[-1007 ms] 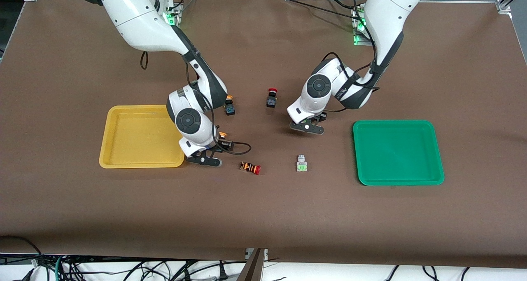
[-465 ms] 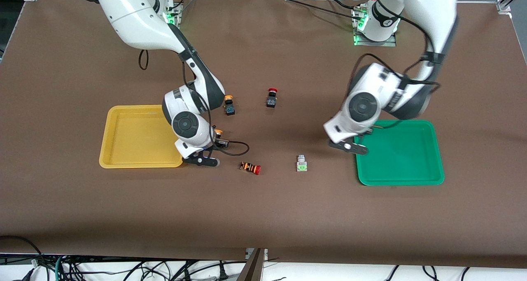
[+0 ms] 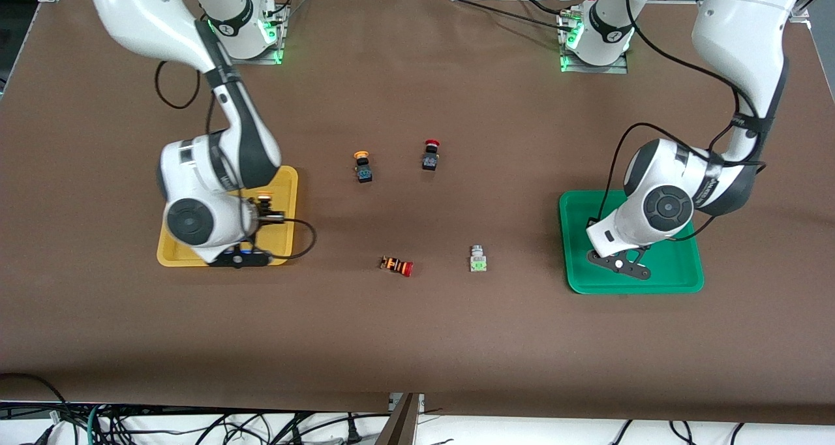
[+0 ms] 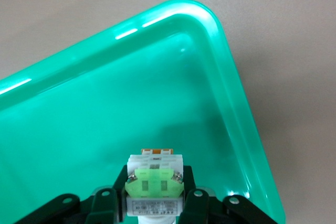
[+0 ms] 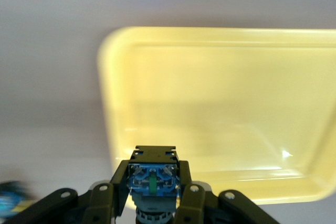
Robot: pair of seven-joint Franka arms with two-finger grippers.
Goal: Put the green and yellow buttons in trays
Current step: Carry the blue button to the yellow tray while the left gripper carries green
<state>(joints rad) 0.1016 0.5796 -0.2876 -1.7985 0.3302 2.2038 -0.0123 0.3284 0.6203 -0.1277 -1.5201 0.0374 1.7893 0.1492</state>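
Observation:
My left gripper (image 4: 154, 199) is shut on a whitish-grey switch with a green face (image 4: 153, 178) and holds it over the green tray (image 4: 105, 98), near one corner. In the front view the left hand (image 3: 652, 213) hangs over the green tray (image 3: 577, 236) and hides that switch. My right gripper (image 5: 153, 195) is shut on a black switch (image 5: 152, 174) over the yellow tray (image 5: 220, 93). Its orange cap (image 3: 264, 200) shows over the yellow tray (image 3: 282, 239). A second yellow-capped switch (image 3: 362, 166) and a second green-faced switch (image 3: 478, 260) stand on the table.
A black switch with a red cap (image 3: 430, 154) stands beside the yellow-capped one, toward the left arm's end. An orange-bodied switch with a red cap (image 3: 396, 266) lies beside the green-faced one. The brown table mat spreads wide around both trays.
The left arm swung from the table's middle to over the green tray with its switch. The right arm moved from beside the yellow tray to over it with its switch.

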